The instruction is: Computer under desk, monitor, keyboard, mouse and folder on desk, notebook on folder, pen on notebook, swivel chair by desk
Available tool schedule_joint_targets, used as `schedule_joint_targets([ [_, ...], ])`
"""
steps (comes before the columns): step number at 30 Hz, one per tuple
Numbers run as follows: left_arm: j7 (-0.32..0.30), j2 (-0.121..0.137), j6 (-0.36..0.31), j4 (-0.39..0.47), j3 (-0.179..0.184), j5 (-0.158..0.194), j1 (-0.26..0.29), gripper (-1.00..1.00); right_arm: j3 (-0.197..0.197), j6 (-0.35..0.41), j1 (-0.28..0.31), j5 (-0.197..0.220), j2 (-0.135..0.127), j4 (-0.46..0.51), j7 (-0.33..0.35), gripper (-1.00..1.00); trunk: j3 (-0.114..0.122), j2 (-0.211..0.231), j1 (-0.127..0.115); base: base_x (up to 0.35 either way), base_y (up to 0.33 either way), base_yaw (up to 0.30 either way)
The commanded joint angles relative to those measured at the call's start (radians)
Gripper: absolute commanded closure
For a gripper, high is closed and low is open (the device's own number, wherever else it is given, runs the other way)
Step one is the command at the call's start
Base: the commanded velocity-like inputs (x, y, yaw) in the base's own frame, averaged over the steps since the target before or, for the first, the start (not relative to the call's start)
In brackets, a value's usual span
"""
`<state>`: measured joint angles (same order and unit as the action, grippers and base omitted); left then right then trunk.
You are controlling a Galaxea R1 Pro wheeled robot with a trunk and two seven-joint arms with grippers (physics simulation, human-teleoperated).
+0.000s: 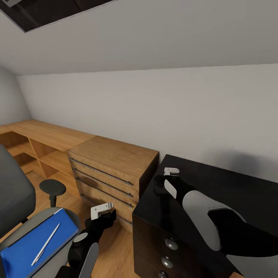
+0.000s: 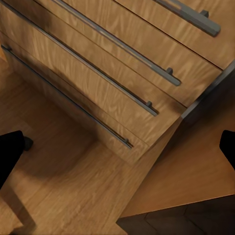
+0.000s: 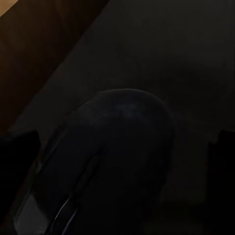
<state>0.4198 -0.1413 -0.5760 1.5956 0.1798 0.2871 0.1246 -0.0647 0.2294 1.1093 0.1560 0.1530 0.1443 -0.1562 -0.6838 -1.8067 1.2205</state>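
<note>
**While the mouse lies under the right hand, the folder waits on the chair**

Since the glossy black tabletop takes up the head view from 3 to 5 o'clock, it is the biggest thing to work around. Its dark drawer unit with round knobs drops away at 5 o'clock. Just beside it, toward 9 o'clock, stands the light-wood chest of drawers. The swivel chair sits at 8 o'clock, well apart from the tabletop. The blue folder lies flat on its seat.

The right hand reaches over the tabletop's far left corner, close to the edge that faces the chest. In the right wrist view its fingers stand spread, and the mouse lies on the dark surface between them. One finger is close against the mouse and the other is clear of it, so I judge the grip slack rather than clamped. The left hand hangs at 7 o'clock between the chair and the chest. Its fingers are wide apart with nothing between them. The white pen lies slantwise on the folder.

The step in hand looks like setting the mouse down. To do it well, the right hand should rise straight up with its fingers held wide, so neither one drags the mouse. The corner is close, and a sideways nudge toward 9 o'clock could push the mouse off the edge. Black on black is also hard to read, so the withdrawal should be slow.
</note>
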Motion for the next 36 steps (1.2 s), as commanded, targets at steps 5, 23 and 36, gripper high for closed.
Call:
schedule_joint_targets([
  [5,0.009,0.0,-0.002,0.001,0.001,0.011,0.001,-1.0,0.008,0.01,-0.001,0.027,0.0,-0.005,-0.006,1.0,-0.001,0.0,0.0,0.0,0.0,0.0],
  [23,0.006,0.001,-0.004,0.001,0.001,0.012,0.001,-1.0,0.009,0.008,0.0,0.027,-0.001,-0.005,-0.003,1.0,-0.001,0.0,0.0,0.0,0.0,0.0],
  [36,0.005,0.003,-0.007,0.0,0.0,0.012,0.001,-1.0,0.011,0.007,0.0,0.027,-0.001,-0.003,-0.003,1.0,0.005,0.014,-0.008,0.0,0.0,0.0],
])
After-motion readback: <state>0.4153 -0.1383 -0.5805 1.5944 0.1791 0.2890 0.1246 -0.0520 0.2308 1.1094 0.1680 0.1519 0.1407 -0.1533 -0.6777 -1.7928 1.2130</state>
